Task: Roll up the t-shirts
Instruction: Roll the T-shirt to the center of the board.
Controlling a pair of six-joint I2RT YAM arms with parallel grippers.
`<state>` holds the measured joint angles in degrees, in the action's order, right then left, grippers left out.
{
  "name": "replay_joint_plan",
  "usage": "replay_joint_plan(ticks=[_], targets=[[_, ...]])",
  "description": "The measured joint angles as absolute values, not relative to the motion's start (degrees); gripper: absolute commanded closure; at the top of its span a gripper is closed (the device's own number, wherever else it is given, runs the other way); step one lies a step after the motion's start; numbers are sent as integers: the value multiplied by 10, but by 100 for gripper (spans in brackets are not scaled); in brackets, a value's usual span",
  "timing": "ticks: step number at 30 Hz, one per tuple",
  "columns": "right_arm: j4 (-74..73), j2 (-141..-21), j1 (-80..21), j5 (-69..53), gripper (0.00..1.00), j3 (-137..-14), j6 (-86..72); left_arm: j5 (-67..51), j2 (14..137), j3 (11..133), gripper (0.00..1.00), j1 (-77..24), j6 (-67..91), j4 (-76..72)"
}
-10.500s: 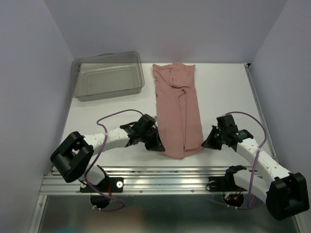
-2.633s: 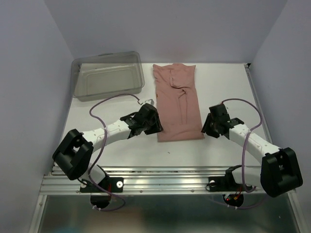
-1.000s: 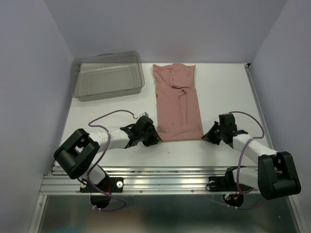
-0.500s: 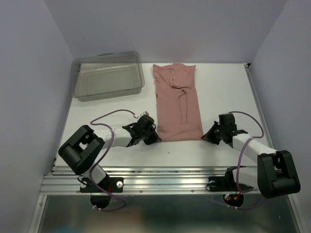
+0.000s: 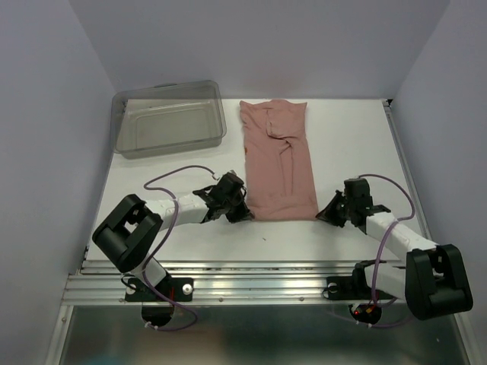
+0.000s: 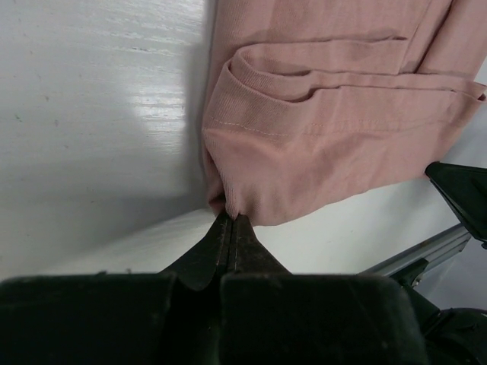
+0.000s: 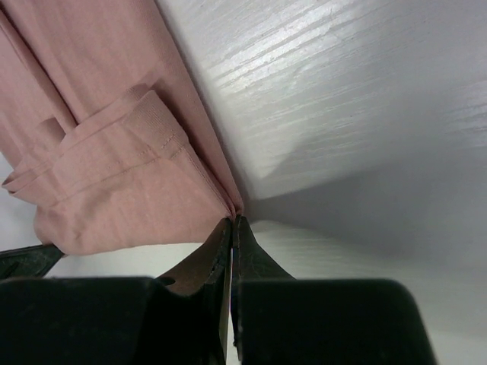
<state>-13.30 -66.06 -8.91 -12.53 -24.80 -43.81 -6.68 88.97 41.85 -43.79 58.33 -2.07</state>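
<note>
**Top view.** Found the t-shirt [image 5: 278, 163] folded into a long strip on the table [image 5: 354, 141], running away from the arms. Placed its far end level with the bin [image 5: 167, 88], which stood to its left and apart from it. Checked against ten seconds back: strip now shorter, with its near end drawn up from the table's front edge. Logged the left gripper [image 5: 242, 214] at the near left corner and the right gripper [image 5: 323, 215] at the near right corner, both low on the table. Could not read the jaws from up here.

**Left wrist view.** Saw the left gripper [image 6: 230, 220] pressed flat together with no gap, pinching the corner of the t-shirt [image 6: 327, 144]. Had stood half open a second before. Made out a stitched hem and stacked folds, lost from above. Caught the dark tip of the right gripper [image 6: 461, 188] at the opposite corner.

**Right wrist view.** Found the right gripper [image 7: 231, 225] likewise clamped tight on its corner of the t-shirt [image 7: 99, 144], unchanged over the last second. Saw the layered cloth edges running into the pinch, and bare table beyond.
</note>
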Motion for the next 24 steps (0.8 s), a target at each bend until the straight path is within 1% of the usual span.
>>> replay_joint_plan(ticks=[6, 19, 24], targets=[[-172, -616, -89, -135, 99, -245, -433, -90, 888, 438, 100, -438, 575, 14], [-291, -524, -89, -154, 99, -245, -432, -107, 814, 438, 100, -438, 575, 98], [-328, -505, -89, -155, 99, -249, -433, -107, 805, 465, 100, -438, 575, 132]])
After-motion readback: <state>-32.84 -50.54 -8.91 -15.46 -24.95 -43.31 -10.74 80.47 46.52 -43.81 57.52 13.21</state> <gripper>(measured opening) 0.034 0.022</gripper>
